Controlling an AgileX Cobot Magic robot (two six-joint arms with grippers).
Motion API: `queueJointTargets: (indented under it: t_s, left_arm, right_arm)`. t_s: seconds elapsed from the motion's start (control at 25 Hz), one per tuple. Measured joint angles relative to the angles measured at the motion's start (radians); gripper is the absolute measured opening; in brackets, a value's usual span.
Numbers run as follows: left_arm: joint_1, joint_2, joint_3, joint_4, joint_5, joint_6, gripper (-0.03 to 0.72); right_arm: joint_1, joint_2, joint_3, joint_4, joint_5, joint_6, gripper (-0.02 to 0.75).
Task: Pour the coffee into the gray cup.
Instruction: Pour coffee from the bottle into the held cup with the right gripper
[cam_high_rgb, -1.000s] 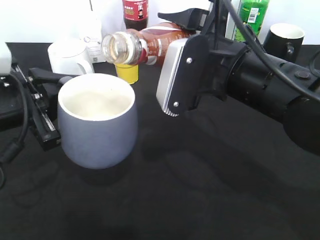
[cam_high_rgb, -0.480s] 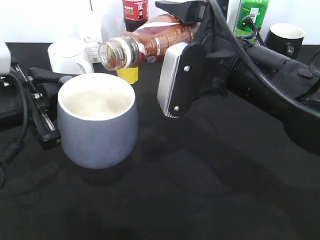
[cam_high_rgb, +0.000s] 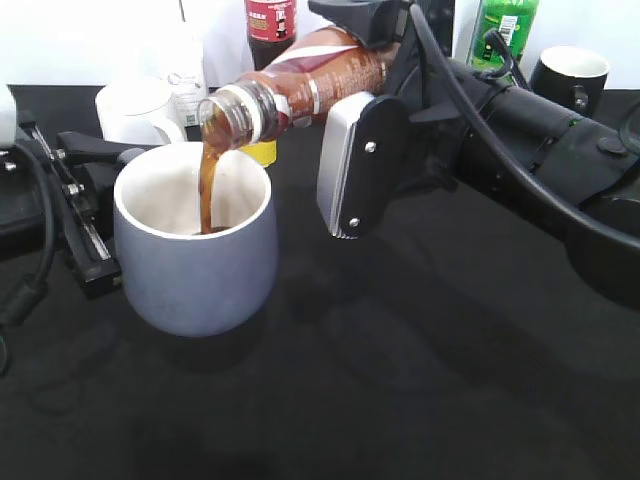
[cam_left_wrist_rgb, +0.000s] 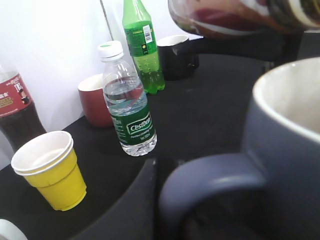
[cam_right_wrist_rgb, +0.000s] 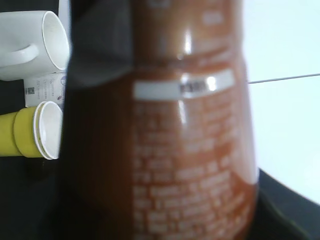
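exterior view: the gray cup (cam_high_rgb: 195, 245) is held upright above the black table (cam_high_rgb: 400, 380) by the left gripper, landmark for everything below. the coffee (cam_high_rgb: 300, 85) is tipped mouth-down to the left, its open neck just above the cup's rim, and a brown stream falls from the mouth into the cup's white interior. the right gripper (cam_high_rgb: 365, 95) has its fingers (cam_high_rgb: 352, 165) pinching the bottle's body, one broad silver-edged pad facing the camera, the other dark one over the top of the bottle. the left gripper (cam_high_rgb: 95, 185) sits just left of the cup at handle height; the handle itself is hidden here. behind the cup: a white mug (cam_high_rgb: 140, 112), a yellow paper cup (cam_high_rgb: 255, 150) partly hidden by the bottle neck, a cola bottle (cam_high_rgb: 271, 28). far back right of the cup: a green bottle (cam_high_rgb: 505, 35) and a black mug (cam_high_rgb: 567, 78).

left wrist view: the cup fills the right side, its loop handle (cam_left_wrist_rgb: 210, 182) in the foreground with one dark finger (cam_left_wrist_rgb: 132, 205) just beside it on the left (cannot tell how the fingers are set). the coffee bottle's body hangs above the cup's rim at top right. beyond the cup: a water bottle (cam_left_wrist_rgb: 127, 110) with green label, a red mug (cam_left_wrist_rgb: 95, 100), the green bottle, the black mug, the yellow paper cup, the cola bottle at the left edge.

right wrist view: the coffee's brown label fills the frame, blurred; the white mug and yellow paper cup show at left.
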Motion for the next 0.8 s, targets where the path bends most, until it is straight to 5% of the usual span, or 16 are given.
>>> queueJointTargets:
  t_s: [0.8]
  left_arm:
    - [0.000, 0.000, 0.000, 0.004, 0.000, 0.000, 0.050]
  right_arm:
    - [0.000, 0.000, 0.000, 0.003, -0.002, -0.021, 0.529]
